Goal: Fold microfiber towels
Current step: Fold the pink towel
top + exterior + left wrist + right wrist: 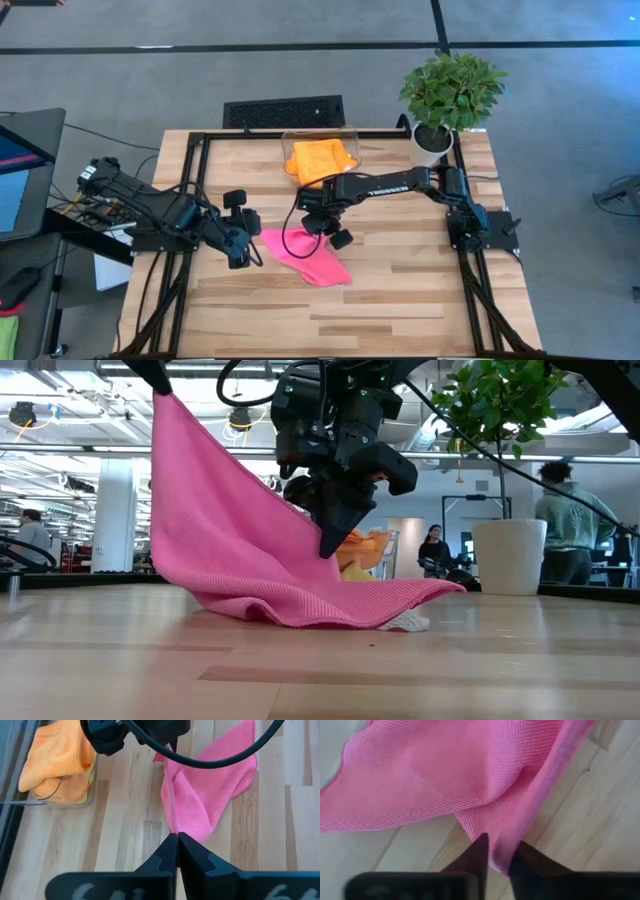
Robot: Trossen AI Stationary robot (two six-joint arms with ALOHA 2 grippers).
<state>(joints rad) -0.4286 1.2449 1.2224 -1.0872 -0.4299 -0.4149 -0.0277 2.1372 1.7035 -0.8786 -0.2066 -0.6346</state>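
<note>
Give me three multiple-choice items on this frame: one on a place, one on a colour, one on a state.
1. Where are the orange towels?
A. In the clear bin
B. Spread flat at the table's middle
C. Draped over the plant

2. What colour is the towel that the left gripper holds?
A. Yellow
B. Pink
C. Blue

3. How does that towel lie?
A. Folded flat
B. One edge lifted, the rest trailing on the table
C. Wholly in the air

Key: A, the orange towels sit inside the clear bin by the plant. B, the left gripper pinches the pink towel. B, the low view shows it hanging with its lower part on the table, the right gripper at one edge.
</note>
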